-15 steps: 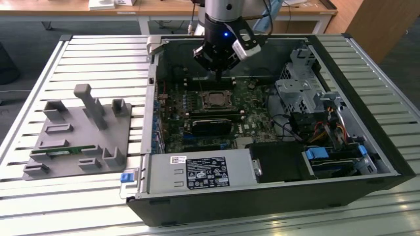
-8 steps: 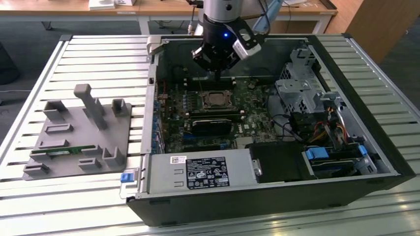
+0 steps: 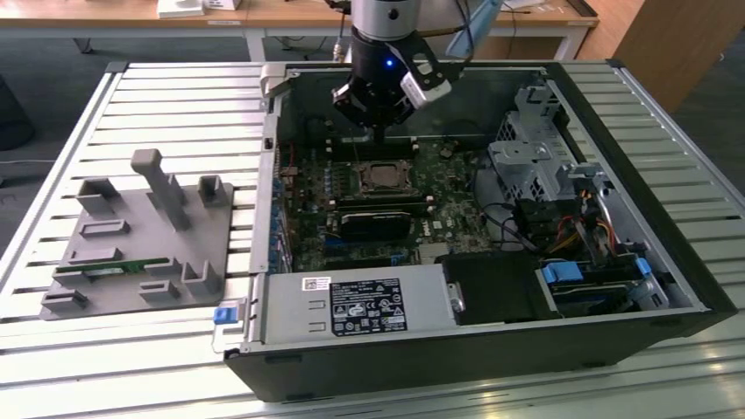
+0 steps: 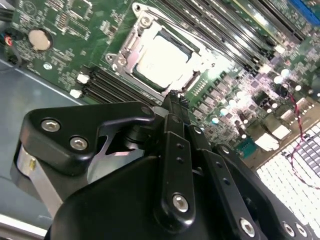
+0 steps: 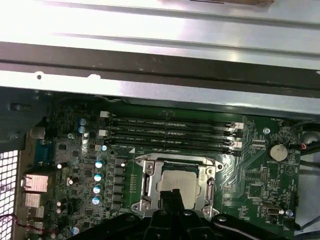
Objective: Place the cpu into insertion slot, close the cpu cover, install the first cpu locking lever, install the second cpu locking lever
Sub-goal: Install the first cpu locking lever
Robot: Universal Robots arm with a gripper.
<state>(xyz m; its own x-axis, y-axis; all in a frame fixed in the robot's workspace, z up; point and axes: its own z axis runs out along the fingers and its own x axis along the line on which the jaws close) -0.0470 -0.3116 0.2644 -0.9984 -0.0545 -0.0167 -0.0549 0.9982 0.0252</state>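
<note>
Hovers with black claw (image 4: 176, 102), tips pressed together, just above small silvery square cpu (image 5: 178, 182) seated mid green motherboard (image 5: 250, 187), framed by thin silvery cpu cover (image 5: 148, 180); open black computer case (image 3: 466, 367) on slatted metal table (image 3: 174, 96), wooden desks (image 3: 291, 13) behind.

Open computer case (image 3: 466, 358) on slatted metal table (image 3: 174, 105); grey fixture tray (image 3: 122, 234) just beside it, exterior view's left.
</note>
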